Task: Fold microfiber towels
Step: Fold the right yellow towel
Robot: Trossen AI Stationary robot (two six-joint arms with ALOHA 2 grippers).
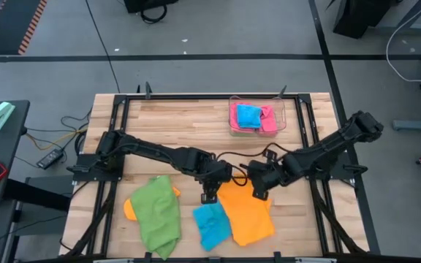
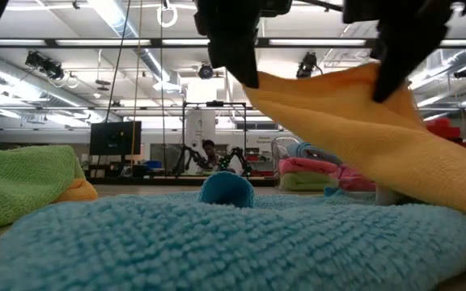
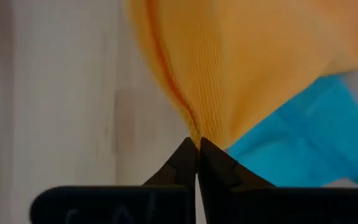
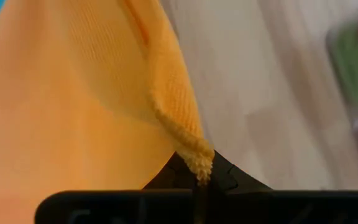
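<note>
Orange microfiber towel (image 1: 248,214), the largest cloth in play, lies near the table's near edge right of centre, its far edge lifted and ribbed at the hem. Left gripper (image 1: 209,196) pinches its far-left corner with jaws closed tight; right gripper (image 1: 257,193) clamps the far-right corner likewise. Green towel (image 1: 156,214) lies crumpled to the left, sky-blue towel (image 1: 211,224) between them.

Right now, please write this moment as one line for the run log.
left end effector: shut on orange towel corner | right end effector: shut on other corner | edge lifted | blue towel: flat beside it | stage: fold starting
</note>
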